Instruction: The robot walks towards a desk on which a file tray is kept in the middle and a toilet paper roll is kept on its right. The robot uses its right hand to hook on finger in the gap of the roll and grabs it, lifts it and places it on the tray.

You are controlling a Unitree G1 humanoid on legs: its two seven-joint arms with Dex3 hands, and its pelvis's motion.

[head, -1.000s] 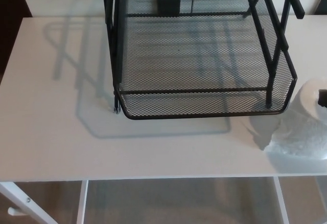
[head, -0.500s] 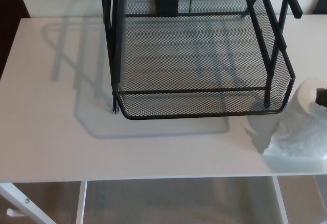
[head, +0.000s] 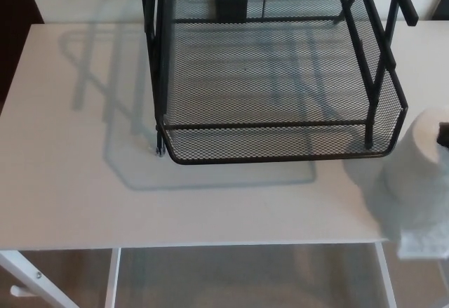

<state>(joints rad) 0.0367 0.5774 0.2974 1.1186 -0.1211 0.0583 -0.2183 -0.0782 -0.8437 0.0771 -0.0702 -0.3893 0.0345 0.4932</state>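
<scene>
One toilet paper roll (head: 421, 175) — one file tray (head: 280, 143) — one desk (head: 84, 182).

desk (head: 84, 182): 1 | file tray (head: 280, 155): 1 (black mesh) | toilet paper roll (head: 421, 175): 1

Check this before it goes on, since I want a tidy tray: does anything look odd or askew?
Yes. The toilet paper roll at the desk's right edge has come partly unwound: a loose tail of paper hangs past the desk's front edge. The file tray looks intact and sits square.
</scene>
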